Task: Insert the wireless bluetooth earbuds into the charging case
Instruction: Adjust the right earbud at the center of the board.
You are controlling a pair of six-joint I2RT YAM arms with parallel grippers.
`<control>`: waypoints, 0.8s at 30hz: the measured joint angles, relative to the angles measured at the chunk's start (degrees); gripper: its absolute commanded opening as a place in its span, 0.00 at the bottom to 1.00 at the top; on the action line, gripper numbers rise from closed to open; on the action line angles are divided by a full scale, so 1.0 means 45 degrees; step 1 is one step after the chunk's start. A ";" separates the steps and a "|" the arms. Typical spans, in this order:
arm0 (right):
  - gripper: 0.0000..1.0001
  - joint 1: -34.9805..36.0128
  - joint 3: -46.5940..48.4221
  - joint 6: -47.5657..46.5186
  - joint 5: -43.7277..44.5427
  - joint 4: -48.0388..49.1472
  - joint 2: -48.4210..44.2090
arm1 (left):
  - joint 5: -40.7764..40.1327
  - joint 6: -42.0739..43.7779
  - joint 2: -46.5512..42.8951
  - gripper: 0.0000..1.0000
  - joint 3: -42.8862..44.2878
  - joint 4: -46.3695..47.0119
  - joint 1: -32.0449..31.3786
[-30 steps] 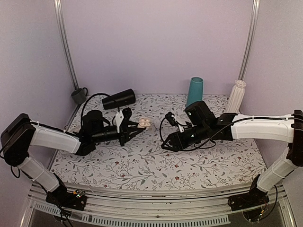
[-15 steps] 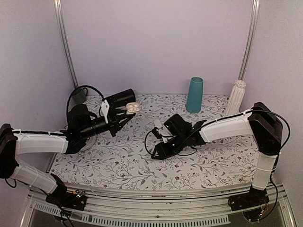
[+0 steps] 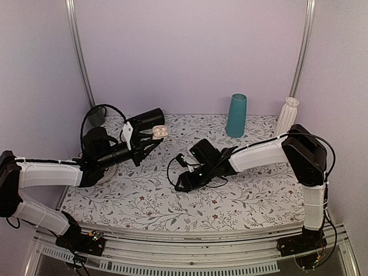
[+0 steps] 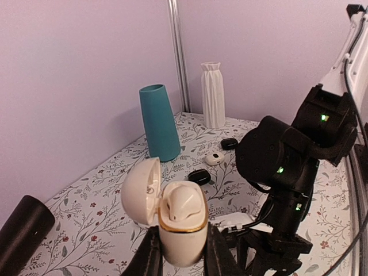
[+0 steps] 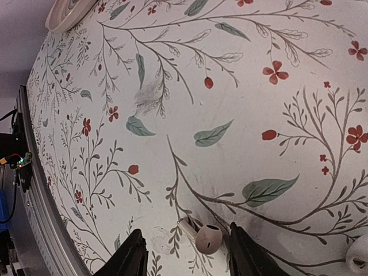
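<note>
step in hand: my read is the right arm is going for the loose earbud (image 5: 205, 238) lying on the floral tablecloth (image 5: 241, 86). It's a pickup, not the insert yet.

right gripper (image 5: 187, 253): spread open, one finger on each side of the bud. Neither looks to be touching it.

earbud: flat on the cloth between those fingers, fat end toward the right finger and stem toward the left one in the wrist view.

left gripper (image 4: 183, 256): clenched on the lower body of the charging case (image 4: 179, 221).

charging case: held up over the back-left of the table, just beside the black cylinder (image 3: 144, 119). The lid is swung open, and a white rounded shape sits in the top, so one bud looks already seated. Can't tell about the second well.

how to nail the grab: centre the bud between the fingers first, because it sits a bit closer to the right one. Get the tips right down at cloth level, then close slowly on the fat end rather than the thin stem. It's tiny and glossy, so I'd guess a fast squeeze squirts it out.

watch out: there's another small white thing (image 5: 359, 253) at the bottom-right edge of the right wrist view. Can't tell what it is, so don't bump it.

after that: the bud and the case are well apart, so there's a carry ahead. The left arm should hold the opening steady.

clutter: the teal cup (image 3: 236, 115) and white vase (image 3: 286, 117) stand at the back, out of the way.
</note>
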 measured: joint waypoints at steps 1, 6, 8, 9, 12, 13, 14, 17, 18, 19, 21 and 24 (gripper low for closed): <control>0.50 0.0000 0.0024 -0.0005 0.0005 0.0015 0.0083 | 0.0000 0.0000 0.0000 0.00 0.0000 0.0000 0.0005; 0.51 0.0000 0.0024 -0.0087 -0.0049 0.0068 0.0272 | -0.0005 0.0000 0.0000 0.00 0.0000 -0.0005 0.0015; 0.51 0.0000 0.0024 -0.0112 -0.0121 0.0078 0.0272 | -0.0010 0.0000 0.0000 0.00 0.0000 -0.0005 0.0019; 0.51 0.0005 0.0024 -0.0131 -0.0165 0.0068 0.0272 | -0.0015 0.0000 -0.0005 0.00 0.0000 -0.0005 0.0019; 0.51 0.0034 0.0024 -0.0151 -0.0325 0.0073 0.0272 | -0.0053 0.0000 -0.0010 0.00 0.0000 -0.0005 0.0024; 0.51 0.0049 0.0024 -0.0155 -0.0345 0.0058 0.0272 | -0.0058 0.0000 -0.0019 0.00 0.0000 0.0000 0.0024; 0.51 0.0063 0.0024 -0.0170 -0.0364 0.0058 0.0272 | -0.0058 0.0000 -0.0039 0.00 -0.0005 -0.0005 0.0024; 0.51 0.0170 0.0024 -0.0189 -0.0413 0.0029 0.0272 | -0.0068 0.0000 -0.0180 0.00 -0.0039 0.0000 0.0024; 0.51 0.0204 0.0024 -0.0189 -0.0427 0.0000 0.0272 | -0.0068 0.0000 -0.0214 0.00 -0.0044 0.0000 0.0024; 0.51 0.0257 0.0024 -0.0189 -0.0457 -0.0034 0.0272 | -0.0063 0.0000 -0.0248 0.00 -0.0044 0.0000 0.0024; 0.51 0.0364 0.0019 -0.0185 -0.0505 -0.0102 0.0267 | -0.0063 0.0000 -0.0277 0.00 -0.0053 0.0000 0.0024; 0.51 0.0515 0.0000 -0.0175 -0.0593 -0.0180 0.0238 | -0.0058 0.0000 -0.0311 0.00 -0.0097 0.0000 0.0029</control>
